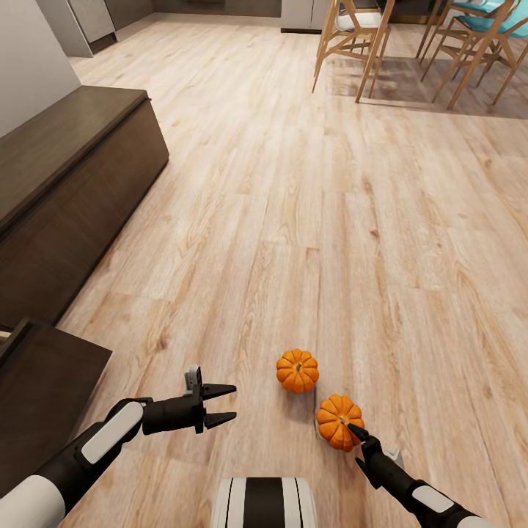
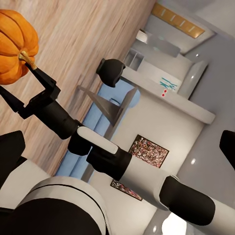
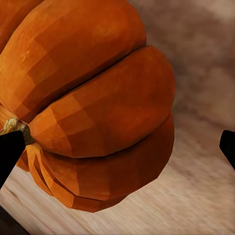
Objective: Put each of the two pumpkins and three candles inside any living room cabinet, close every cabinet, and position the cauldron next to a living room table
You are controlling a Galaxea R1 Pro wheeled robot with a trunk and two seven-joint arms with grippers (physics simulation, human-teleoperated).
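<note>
Head view: right hand (image 1: 357,442) reaching onto the nearer pumpkin (image 1: 339,422) on the floor (image 1: 293,220).
Its fingers are spread over one side of it, one at the stem and the other past the edge, likely for a top grasp; left hand (image 1: 229,403) hangs released, the cabinet (image 1: 73,183) to its left.

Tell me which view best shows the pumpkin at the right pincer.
The right wrist view: the pumpkin shows big, ribs and stem clear. The head view shows it small but whole on the floor, at the right pincer. The left wrist view catches part of it.
</note>
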